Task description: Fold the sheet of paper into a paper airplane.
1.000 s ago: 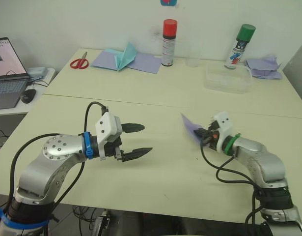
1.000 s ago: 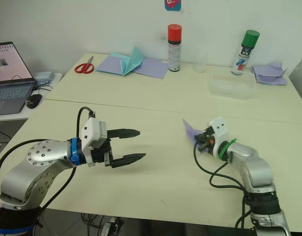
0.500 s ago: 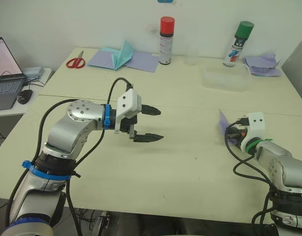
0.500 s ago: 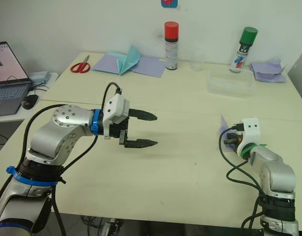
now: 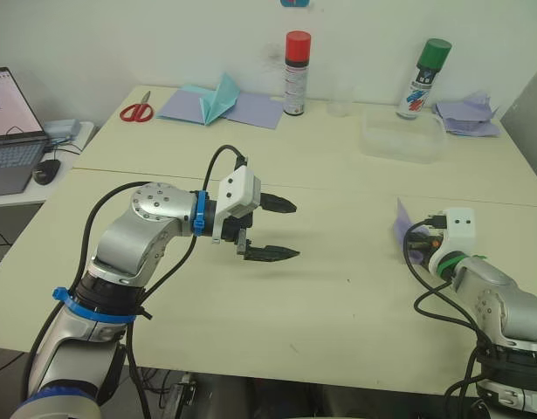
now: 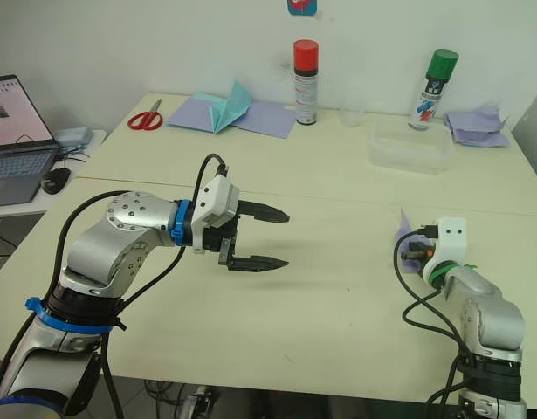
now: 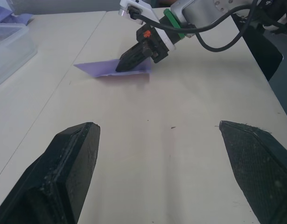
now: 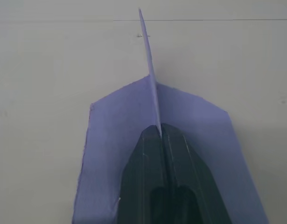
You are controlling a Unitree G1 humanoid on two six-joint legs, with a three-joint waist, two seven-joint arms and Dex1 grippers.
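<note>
Lavender paper, folded to a pointed winged shape, pinched along its raised centre fin between the closed fingers of the right gripper. Held low over the table, at the robot's right. Nose directed away from that gripper, long axis in line with its fingers. Left gripper wide open and empty, well apart across the table, aimed toward the paper. Right arm plainly nearer; any handover or further crease probably calls for a long reach by the left.

the right gripper hides part of the paper airplane, perhaps its keel.
</note>
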